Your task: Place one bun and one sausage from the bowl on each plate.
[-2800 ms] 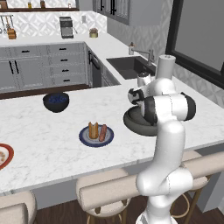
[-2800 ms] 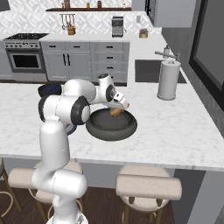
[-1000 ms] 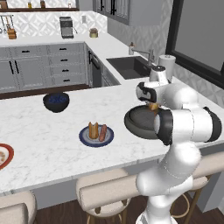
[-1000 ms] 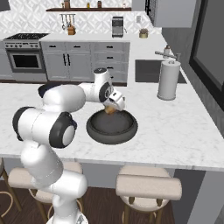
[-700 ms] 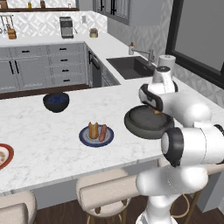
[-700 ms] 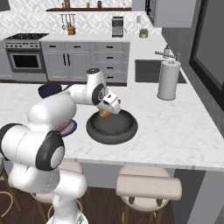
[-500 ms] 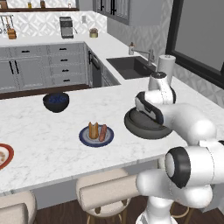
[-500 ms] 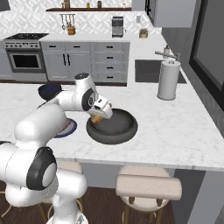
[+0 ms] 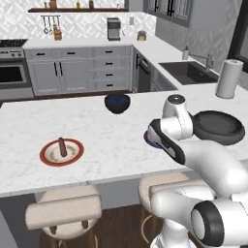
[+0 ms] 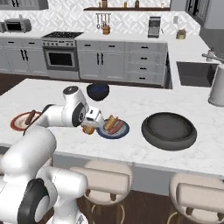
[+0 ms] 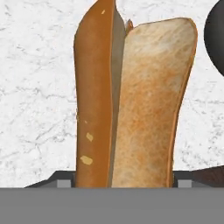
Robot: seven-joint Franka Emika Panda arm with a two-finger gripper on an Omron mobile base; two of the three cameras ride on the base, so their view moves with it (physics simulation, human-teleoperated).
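My gripper is shut on a bun and hangs low over the counter, just left of the dark blue plate. That plate carries a bun and a sausage. In the hand view the held bun stands close up, split lengthwise, over white marble. The orange-red plate lies further left with a sausage on it; it appears too as the orange-red plate with its sausage. The wide dark grey bowl sits to the right of the blue plate.
A smaller dark blue-black bowl stands behind the gripper. A paper towel roll and a sink lie at the far right. Stools line the counter's front edge. My arm hides most of the blue plate in the left base view.
The whole picture has shifted, so the camera has moved. The arm has swung left from over the wide bowl, carrying the bun to the counter beside the blue plate.
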